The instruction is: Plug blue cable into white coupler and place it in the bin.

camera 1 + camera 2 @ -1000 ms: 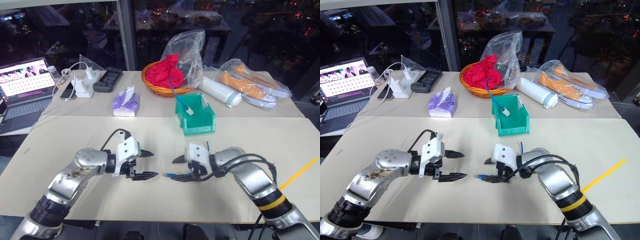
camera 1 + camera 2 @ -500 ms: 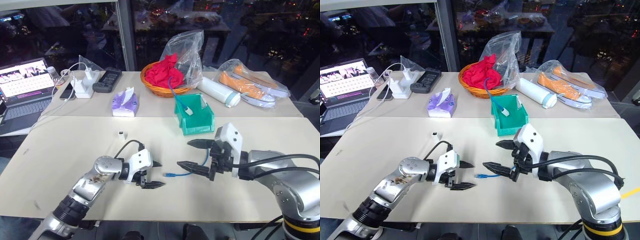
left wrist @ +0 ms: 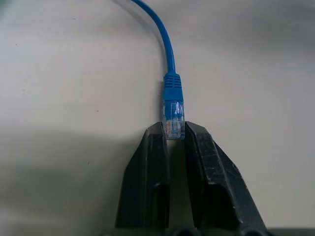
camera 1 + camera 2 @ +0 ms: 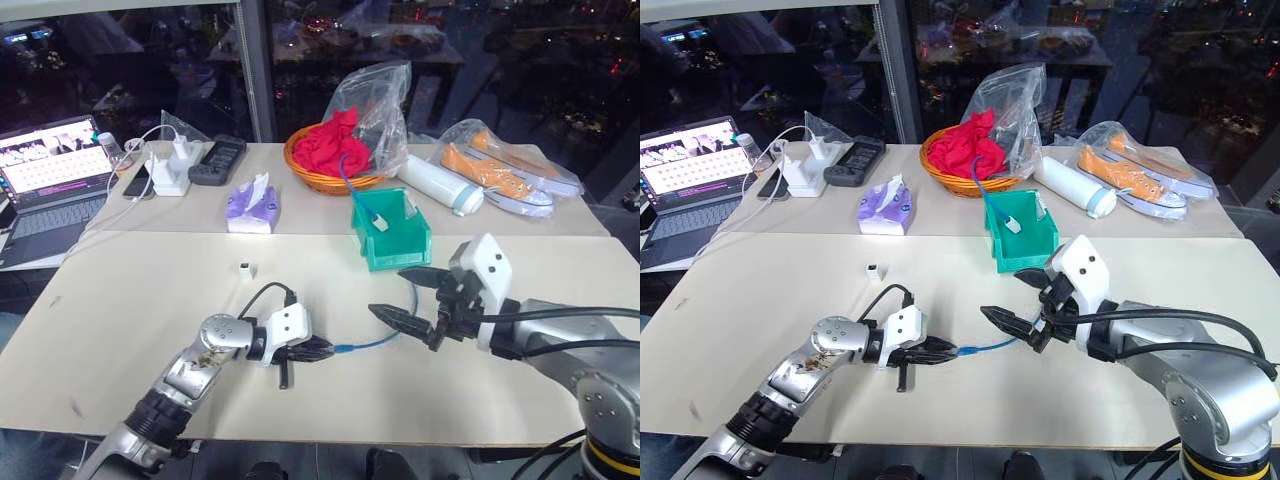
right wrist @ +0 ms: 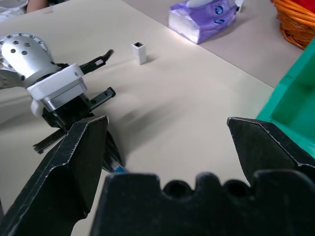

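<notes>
Blue cable (image 4: 375, 342): lies on the near table, running from the left gripper toward the bin in a shallow curve; its clear plug (image 3: 174, 119) is pinched at the tip.
Left gripper (image 3: 175, 132): clenched on the cable's clear plug, low over the table, black fingers (image 3: 148, 162) pressed against the plug from both sides.
Right gripper (image 4: 412, 292): released, fingers spread wide, raised above the table over the cable's far stretch, holding nothing.
White coupler (image 4: 244, 268): stands alone on the near table, well apart from both grippers, toward the tissue pack.
Bin (image 4: 395, 250): teal, at the far edge of the near table, just beyond the right gripper.
Tissue pack (image 4: 251, 208): purple, on the far table, beyond the coupler.
Wicker basket (image 4: 322, 178): behind the bin, holding red cloth.
</notes>
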Robot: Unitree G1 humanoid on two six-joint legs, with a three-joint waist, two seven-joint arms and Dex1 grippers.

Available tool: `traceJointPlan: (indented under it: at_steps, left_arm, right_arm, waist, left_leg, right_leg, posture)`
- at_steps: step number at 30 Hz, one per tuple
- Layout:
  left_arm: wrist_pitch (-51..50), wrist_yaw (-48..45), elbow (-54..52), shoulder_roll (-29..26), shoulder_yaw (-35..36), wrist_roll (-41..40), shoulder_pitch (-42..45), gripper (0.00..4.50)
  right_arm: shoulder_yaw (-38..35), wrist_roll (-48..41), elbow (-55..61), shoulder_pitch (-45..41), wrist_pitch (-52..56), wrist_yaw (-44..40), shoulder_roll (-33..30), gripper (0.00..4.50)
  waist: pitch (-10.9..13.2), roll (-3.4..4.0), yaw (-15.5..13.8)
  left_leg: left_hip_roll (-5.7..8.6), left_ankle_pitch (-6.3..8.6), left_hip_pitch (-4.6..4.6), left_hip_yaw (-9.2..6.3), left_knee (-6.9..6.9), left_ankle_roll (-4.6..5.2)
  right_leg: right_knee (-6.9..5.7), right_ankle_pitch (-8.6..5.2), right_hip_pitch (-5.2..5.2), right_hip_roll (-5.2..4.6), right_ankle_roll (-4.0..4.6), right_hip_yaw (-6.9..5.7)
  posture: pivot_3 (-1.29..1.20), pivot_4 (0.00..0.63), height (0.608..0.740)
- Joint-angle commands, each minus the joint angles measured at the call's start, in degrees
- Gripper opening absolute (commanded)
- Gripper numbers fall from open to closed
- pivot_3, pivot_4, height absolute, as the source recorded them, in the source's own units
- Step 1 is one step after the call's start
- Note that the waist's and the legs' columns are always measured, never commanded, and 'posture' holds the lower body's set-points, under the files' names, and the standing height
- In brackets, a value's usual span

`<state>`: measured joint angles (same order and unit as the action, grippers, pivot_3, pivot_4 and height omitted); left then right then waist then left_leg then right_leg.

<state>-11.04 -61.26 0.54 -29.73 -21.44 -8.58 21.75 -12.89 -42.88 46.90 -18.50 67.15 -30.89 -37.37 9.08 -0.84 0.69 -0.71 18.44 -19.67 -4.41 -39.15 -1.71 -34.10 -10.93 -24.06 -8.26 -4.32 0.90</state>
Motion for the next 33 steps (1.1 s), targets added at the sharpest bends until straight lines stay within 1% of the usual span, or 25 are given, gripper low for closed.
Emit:
traceJointPlan:
  at_steps: [1,2,3,4,5,6,7,8,10,11,12,14,15,18,20,21,23,24,29,33]
  left_arm:
    - [-0.5,-0.4,0.7,1.7,-0.1,-0.6,0.0,0.05]
    - [-1.2,0.2,0.4,2.6,0.6,-1.2,0.3,0.05]
    - [-2.3,0.7,-0.1,3.7,1.3,-2.3,0.6,0.05]
    - [-3.0,0.5,-0.8,4.6,1.7,-3.6,1.1,0.05]
    - [-3.7,0.3,-2.0,6.2,2.1,-5.2,1.6,0.05]
    - [-4.1,0.0,-2.8,7.2,2.3,-6.1,2.0,0.05]
    - [-4.3,0.2,-3.4,8.3,2.3,-6.5,2.5,0.05]
    - [-4.4,0.4,-3.7,9.2,2.2,-6.6,3.0,0.05]
    - [-5.1,0.7,-4.2,10.7,2.1,-7.3,3.5,0.05]
    - [-5.2,0.6,-4.4,11.5,2.3,-8.1,3.5,0.05]
    - [-5.6,0.8,-4.7,12.3,2.5,-8.9,3.5,0.05]
    - [-6.5,1.6,-4.8,13.6,2.9,-9.5,3.8,0.05]
    - [-6.7,1.7,-4.9,13.9,2.8,-9.5,4.0,0.05]
    - [-8.3,2.5,-6.0,14.9,3.0,-10.4,4.4,0.05]
    - [-9.1,2.9,-6.7,15.0,3.1,-10.8,4.8,0.05]
    - [-9.4,3.1,-6.8,15.1,3.2,-10.9,5.1,0.05]
    - [-9.8,3.0,-7.2,15.0,3.0,-10.9,5.3,0.05]
    - [-9.8,3.1,-7.4,15.0,3.0,-10.9,5.3,0.05]
    - [-10.4,3.1,-6.8,15.6,2.9,-11.4,5.6,0.05]
    - [-10.6,3.2,-6.8,15.8,2.8,-11.5,5.7,0.05]
  right_arm:
    - [-4.7,-4.0,1.9,-0.1,3.9,3.7,-0.2,4.50]
    - [-6.4,-5.9,1.8,0.2,5.5,4.9,0.5,4.50]
    - [-9.1,-9.7,1.6,1.0,6.9,6.0,1.6,4.50]
    - [-12.5,-17.9,0.8,3.4,7.5,8.9,2.5,4.50]
    - [-15.5,-29.1,0.9,10.1,5.8,13.3,1.5,4.50]
    - [-17.3,-37.6,1.0,14.9,4.2,17.1,0.3,4.50]
    - [-17.8,-45.6,1.3,21.2,0.4,23.0,-0.4,4.50]
    - [-17.4,-51.7,1.9,26.7,-3.7,28.4,-0.6,4.50]
    - [-15.4,-59.4,3.2,34.9,-11.5,38.3,0.1,4.50]
    - [-13.4,-61.9,4.0,37.3,-15.6,43.0,1.7,4.50]
    - [-11.4,-63.4,4.7,38.6,-19.2,47.1,3.0,4.50]
    - [-7.9,-64.0,4.9,38.7,-25.3,54.8,5.8,4.50]
    - [-6.6,-64.0,5.0,38.3,-27.5,57.2,6.6,4.50]
    - [-2.8,-61.6,4.8,36.1,-33.9,63.4,10.7,4.50]
    - [0.6,-59.3,3.9,33.9,-36.6,66.0,13.6,4.50]
    - [2.4,-58.0,3.4,32.9,-37.2,67.0,14.6,4.50]
    - [5.4,-56.7,3.3,31.3,-39.0,68.7,16.7,4.50]
    - [6.2,-56.4,3.4,31.0,-39.5,69.2,17.0,4.50]
    - [9.2,-56.3,3.2,30.4,-41.4,71.0,17.0,4.50]
    - [9.8,-55.7,3.5,30.3,-42.6,71.7,16.2,4.50]
  waist:
    - [0.0,-0.01,-0.1]
    - [0.0,-0.01,-0.2]
    - [0.0,-0.01,-0.2]
    - [0.0,-0.01,-0.3]
    - [0.0,-0.01,-0.4]
    - [0.0,-0.01,-0.9]
    - [0.0,-0.03,-1.4]
    - [0.0,-0.02,-1.4]
    - [0.0,-0.02,-0.9]
    - [0.0,-0.02,-0.3]
    - [0.0,-0.03,0.1]
    - [0.0,-0.07,0.4]
    - [0.0,-0.07,0.5]
    - [0.0,-0.08,0.4]
    - [0.0,-0.06,0.3]
    - [0.0,-0.05,0.3]
    - [0.0,-0.03,0.2]
    - [0.0,0.00,0.2]
    - [0.0,0.01,0.1]
    - [0.0,0.01,0.1]
  left_leg:
    - [0.00,0.00,0.00,0.00,-0.01,0.00]
    - [0.00,0.00,-0.01,-0.01,-0.03,0.01]
    - [0.00,0.00,-0.02,-0.01,-0.03,0.01]
    - [0.00,0.00,-0.03,-0.01,-0.04,0.01]
    - [0.01,0.00,-0.06,-0.02,-0.05,0.01]
    - [0.00,0.01,-0.09,-0.05,-0.06,0.02]
    - [0.00,0.05,-0.16,-0.12,-0.05,0.09]
    - [0.00,0.13,-0.16,-0.17,-0.09,0.23]
    - [0.03,0.16,-0.20,-0.08,-0.13,0.29]
    - [0.07,0.16,-0.20,-0.04,-0.23,0.28]
    - [0.09,0.25,-0.17,-0.02,-0.27,0.44]
    - [0.08,0.26,-0.11,-0.03,-0.30,0.47]
    - [0.08,0.26,-0.11,-0.02,-0.31,0.47]
    - [0.06,0.26,0.31,-0.12,-0.29,0.48]
    - [0.03,0.26,0.42,-0.15,-0.28,0.48]
    - [0.03,0.26,0.43,-0.16,-0.29,0.47]
    - [0.04,0.24,0.47,-0.17,-0.29,0.45]
    - [0.04,0.24,0.52,-0.19,-0.29,0.44]
    - [0.05,0.27,0.49,-0.22,-0.27,0.49]
    - [0.05,0.31,0.42,-0.22,-0.25,0.56]
  right_leg:
    - [0.00,0.00,0.02,0.00,0.00,0.00]
    - [0.00,0.01,0.02,0.00,-0.01,0.00]
    - [0.00,0.02,0.02,0.00,-0.03,0.00]
    - [0.00,0.02,0.01,-0.01,-0.03,0.00]
    - [0.01,0.03,0.00,0.00,-0.03,-0.01]
    - [0.01,0.03,-0.01,0.00,-0.03,-0.03]
    - [0.02,0.03,0.00,-0.01,-0.04,-0.08]
    - [0.01,0.02,0.02,-0.01,-0.04,-0.15]
    - [0.03,0.02,-0.05,-0.04,-0.04,-0.09]
    - [0.03,0.03,-0.05,-0.06,-0.05,-0.06]
    - [0.04,0.05,0.02,-0.06,-0.08,0.00]
    - [0.10,0.05,0.21,-0.05,-0.07,0.07]
    - [0.09,0.03,0.28,-0.05,-0.07,0.12]
    - [0.04,-0.09,0.69,0.04,0.02,0.12]
    - [0.04,-0.23,0.83,0.09,-0.17,0.12]
    - [0.03,-0.30,0.83,0.09,-0.27,0.13]
    - [0.04,-0.14,0.81,0.09,0.02,0.14]
    - [0.05,-0.15,0.79,0.10,0.02,0.13]
    - [0.08,-0.16,0.66,0.09,0.02,0.08]
    - [0.11,-0.17,0.61,0.09,0.02,0.08]
  posture:
    - [0.00,0.150,0.740]
    - [0.00,0.150,0.740]
    - [0.00,0.150,0.740]
    - [0.00,0.150,0.740]
    - [0.00,0.150,0.740]
    - [0.00,0.150,0.740]
    - [0.00,0.150,0.740]
    - [0.00,0.150,0.740]
    - [0.00,0.150,0.740]
    - [0.00,0.150,0.740]
    - [0.00,0.150,0.740]
    - [0.00,0.150,0.740]
    - [0.00,0.150,0.740]
    - [0.00,0.150,0.740]
    - [0.00,0.150,0.740]
    - [0.00,0.150,0.740]
    - [0.00,0.150,0.740]
    - [0.00,0.150,0.740]
    - [0.00,0.150,0.740]
    - [0.00,0.150,0.740]
